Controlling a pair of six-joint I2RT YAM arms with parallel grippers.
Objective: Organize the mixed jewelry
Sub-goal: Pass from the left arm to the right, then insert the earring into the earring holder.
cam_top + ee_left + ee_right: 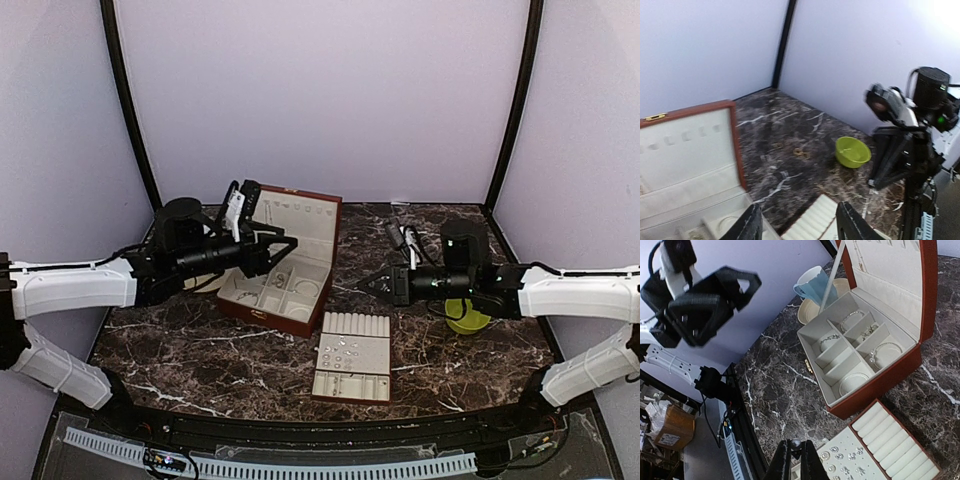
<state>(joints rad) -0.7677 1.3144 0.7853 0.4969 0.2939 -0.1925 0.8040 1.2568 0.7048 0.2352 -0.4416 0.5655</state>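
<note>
Top external: shows left hand (280,252) poised over the open box (300,215), right hand (364,287) near the tray (350,325). Left wrist: shows fingers (751,225) parted, nothing between. Right wrist: shows right hand pinched shut, holding a small silvery piece, and jewelry (854,316) lying in box compartments and on tray. Probably carrying a piece; calls next for setting it down in its place.

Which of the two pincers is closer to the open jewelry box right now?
The left. The left pincer hangs open directly above the jewelry box. The right pincer, shut, is off to the box's right side, not over it.
</note>
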